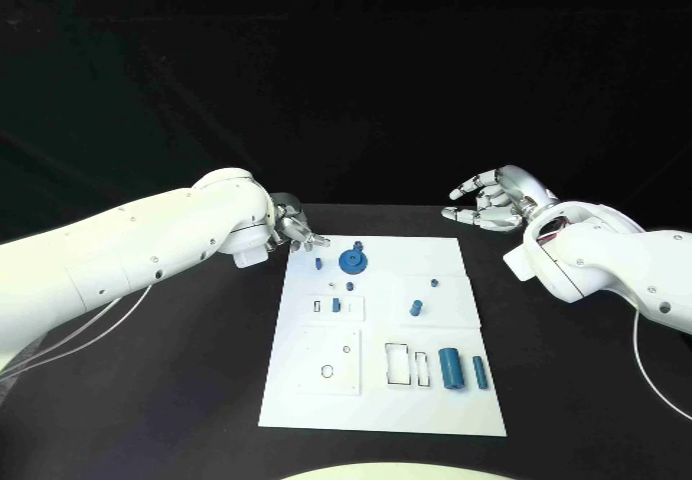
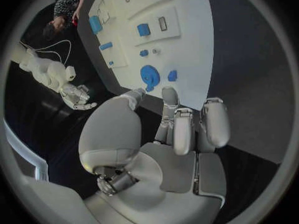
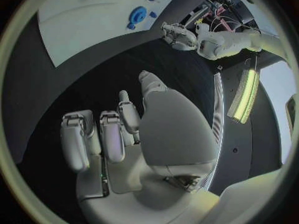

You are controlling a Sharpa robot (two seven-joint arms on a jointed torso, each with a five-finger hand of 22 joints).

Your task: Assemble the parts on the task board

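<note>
Head view: task board lying nearest me, two blue cylinders at its near right, blue disc at far edge. My left hand hovering by board's far left corner, my right hand beyond far right corner, both holding nothing, fingers apart.

Left wrist view: my fingers hanging just short of disc; small, stiff, probably light and slick, I am judging rim best for pinching.

Right wrist view: board far off; smaller parts hard to make out.

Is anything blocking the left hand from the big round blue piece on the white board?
Nothing visible does. The left hand hovers at the task board's far corner, and only bare board lies between it and the round blue part.
</note>
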